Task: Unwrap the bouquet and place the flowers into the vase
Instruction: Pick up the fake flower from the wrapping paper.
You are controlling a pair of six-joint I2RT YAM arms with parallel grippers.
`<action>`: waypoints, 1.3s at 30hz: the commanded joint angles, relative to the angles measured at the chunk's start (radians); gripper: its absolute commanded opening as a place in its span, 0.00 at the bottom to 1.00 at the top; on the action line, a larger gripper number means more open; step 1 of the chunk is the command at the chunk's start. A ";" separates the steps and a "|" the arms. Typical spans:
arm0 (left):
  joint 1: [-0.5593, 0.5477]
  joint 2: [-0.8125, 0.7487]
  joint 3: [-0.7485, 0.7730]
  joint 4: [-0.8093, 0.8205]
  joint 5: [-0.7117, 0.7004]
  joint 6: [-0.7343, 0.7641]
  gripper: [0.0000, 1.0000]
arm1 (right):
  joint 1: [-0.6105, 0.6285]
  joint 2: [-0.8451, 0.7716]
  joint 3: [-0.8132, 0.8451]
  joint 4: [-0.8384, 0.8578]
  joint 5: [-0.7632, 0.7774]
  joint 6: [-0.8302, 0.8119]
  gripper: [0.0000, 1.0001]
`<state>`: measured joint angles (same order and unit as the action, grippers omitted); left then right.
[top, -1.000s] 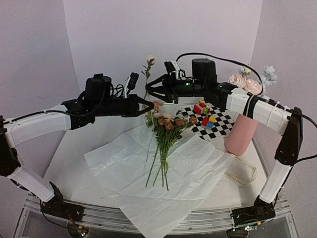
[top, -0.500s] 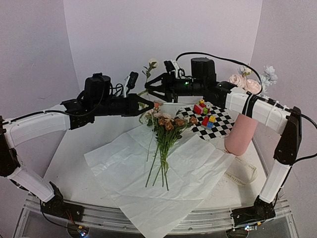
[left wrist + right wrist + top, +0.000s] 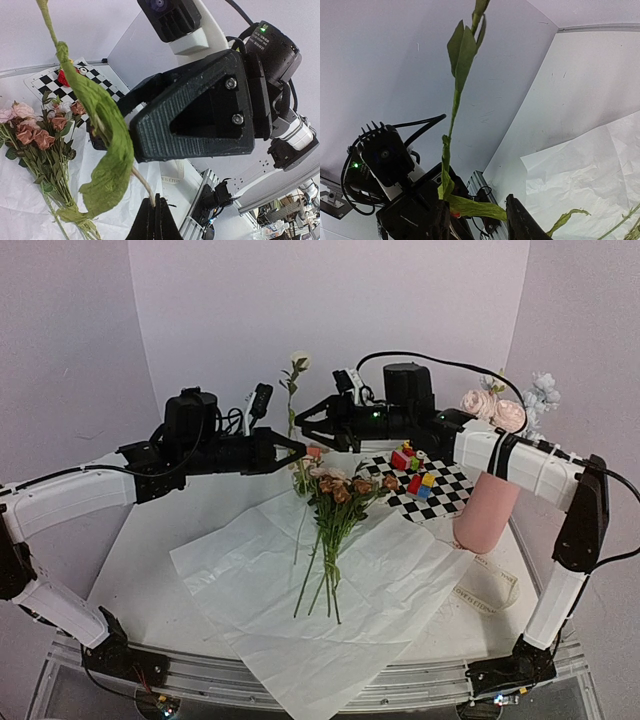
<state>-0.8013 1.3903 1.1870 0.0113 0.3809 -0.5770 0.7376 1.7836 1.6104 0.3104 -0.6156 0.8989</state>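
Pale walls, white worktop [image 3: 150,540]. Left hand [image 3: 297,448] pinches one flower [image 3: 105,145] by its stem, upright in mid-air; right hand [image 3: 303,426] sits half-open around it. Vase [image 3: 487,510] stands well off to the right. If left lets go early, that floppy stem probably drops onto the paper [image 3: 400,580].

Bright, soft, even light with faint shadows; the overhead view bows at its edges.

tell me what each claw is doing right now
left claw: shut on the stem of the single flower
right claw: open, right by that stem
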 commanded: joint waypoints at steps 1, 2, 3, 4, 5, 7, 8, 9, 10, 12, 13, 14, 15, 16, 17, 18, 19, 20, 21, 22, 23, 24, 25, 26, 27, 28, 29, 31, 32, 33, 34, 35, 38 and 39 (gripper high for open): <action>0.004 -0.029 0.004 0.047 0.008 -0.009 0.01 | -0.001 0.005 0.049 0.049 -0.067 -0.002 0.40; 0.004 -0.027 0.005 0.047 0.010 -0.012 0.01 | -0.001 0.008 0.056 0.051 -0.075 -0.002 0.40; 0.004 -0.026 0.006 0.048 0.011 -0.015 0.01 | -0.001 0.011 0.060 0.052 -0.082 -0.002 0.40; 0.004 -0.025 0.006 0.049 0.012 -0.016 0.00 | 0.000 0.011 0.063 0.052 -0.085 -0.003 0.41; 0.005 -0.023 0.006 0.049 0.013 -0.017 0.01 | -0.001 0.010 0.063 0.052 -0.087 -0.004 0.41; 0.004 -0.020 0.009 0.051 0.013 -0.020 0.01 | -0.001 0.010 0.063 0.053 -0.094 -0.005 0.41; 0.004 -0.019 0.010 0.051 0.014 -0.023 0.01 | -0.001 0.011 0.063 0.054 -0.098 -0.004 0.41; 0.004 -0.018 0.011 0.052 0.015 -0.026 0.01 | -0.001 0.011 0.062 0.055 -0.101 -0.003 0.41; 0.004 -0.017 0.012 0.054 0.016 -0.029 0.01 | -0.001 0.012 0.061 0.055 -0.104 0.000 0.41; 0.003 -0.016 0.012 0.058 0.020 -0.032 0.01 | -0.001 0.015 0.060 0.056 -0.109 0.005 0.41; 0.003 -0.015 0.011 0.059 0.024 -0.034 0.01 | 0.000 0.019 0.061 0.057 -0.113 0.007 0.41; 0.004 -0.014 0.011 0.061 0.028 -0.036 0.01 | -0.001 0.024 0.064 0.058 -0.117 0.010 0.41; 0.004 -0.012 0.011 0.064 0.033 -0.039 0.01 | -0.001 0.028 0.067 0.058 -0.121 0.013 0.40; 0.003 -0.009 0.011 0.067 0.038 -0.043 0.01 | 0.000 0.032 0.070 0.059 -0.125 0.015 0.40; 0.003 -0.008 0.012 0.071 0.042 -0.047 0.01 | -0.001 0.036 0.074 0.060 -0.128 0.017 0.40; 0.002 -0.005 0.013 0.074 0.047 -0.050 0.01 | -0.001 0.039 0.078 0.061 -0.131 0.017 0.40; 0.001 -0.002 0.014 0.076 0.051 -0.052 0.01 | 0.000 0.041 0.082 0.061 -0.133 0.017 0.39; 0.000 0.001 0.016 0.076 0.055 -0.053 0.01 | -0.001 0.044 0.086 0.062 -0.135 0.017 0.39; -0.002 0.005 0.017 0.079 0.060 -0.056 0.01 | -0.001 0.046 0.090 0.062 -0.138 0.017 0.38; -0.004 0.008 0.018 0.080 0.064 -0.059 0.01 | -0.001 0.047 0.091 0.062 -0.140 0.017 0.37; -0.006 0.012 0.020 0.082 0.067 -0.063 0.01 | -0.001 0.047 0.093 0.062 -0.140 0.017 0.35; -0.008 0.015 0.022 0.084 0.070 -0.065 0.01 | -0.001 0.047 0.093 0.062 -0.141 0.018 0.34; -0.011 0.019 0.023 0.085 0.071 -0.068 0.01 | -0.001 0.046 0.092 0.062 -0.140 0.018 0.30; -0.014 0.021 0.023 0.086 0.072 -0.069 0.01 | -0.001 0.042 0.089 0.062 -0.138 0.017 0.25; -0.017 0.022 0.023 0.086 0.071 -0.070 0.01 | 0.000 0.037 0.085 0.062 -0.134 0.016 0.20; -0.019 0.022 0.022 0.086 0.066 -0.072 0.01 | 0.000 0.033 0.079 0.062 -0.127 0.014 0.14; -0.022 0.022 0.020 0.086 0.062 -0.073 0.02 | -0.001 0.025 0.075 0.062 -0.122 0.012 0.09; -0.023 0.017 0.013 0.086 0.055 -0.075 0.13 | -0.002 0.009 0.064 0.062 -0.105 0.006 0.00; -0.024 0.013 0.007 0.087 0.050 -0.078 0.22 | -0.002 0.002 0.058 0.061 -0.097 0.001 0.00; -0.024 0.007 0.001 0.085 0.046 -0.079 0.30 | -0.003 -0.010 0.052 0.059 -0.088 -0.005 0.00; -0.024 -0.001 -0.005 0.084 0.044 -0.079 0.37 | -0.003 -0.022 0.047 0.053 -0.077 -0.013 0.00; -0.024 -0.009 -0.013 0.082 0.041 -0.079 0.43 | -0.005 -0.034 0.042 0.045 -0.065 -0.025 0.00; -0.024 -0.037 -0.042 0.076 0.032 -0.076 0.54 | -0.018 -0.075 0.023 0.011 -0.020 -0.073 0.00; -0.024 -0.044 -0.050 0.076 0.028 -0.075 0.56 | -0.026 -0.090 0.019 -0.003 -0.006 -0.090 0.00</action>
<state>-0.8230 1.4076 1.1637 0.0551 0.4192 -0.6593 0.7331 1.8035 1.6396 0.3110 -0.6754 0.8852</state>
